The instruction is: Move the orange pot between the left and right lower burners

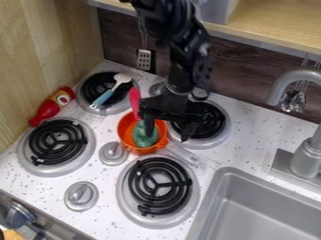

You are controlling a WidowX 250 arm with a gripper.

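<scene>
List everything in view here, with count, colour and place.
Pot: one, orange, amid the burners
Unidentified item: one, green, in the pot
Utensil: one, pink, by the pot's back
Burners: four, black and silver, around the pot
Spoon: one, white and blue, back-left burner
Bottle: one, red, left wall
Stove knobs: at least three, silver, among the burners
Turner: one, silver, hanging at the back
Sink: one, grey, lower right
Faucet: one, grey, right edge
Bin: one, grey, top
Shelf: one, light wood, upper right
Counter: one, speckled white, around the burners
Arm: one, black, from the top edge
Gripper: one, black, above the pot's right side
</scene>
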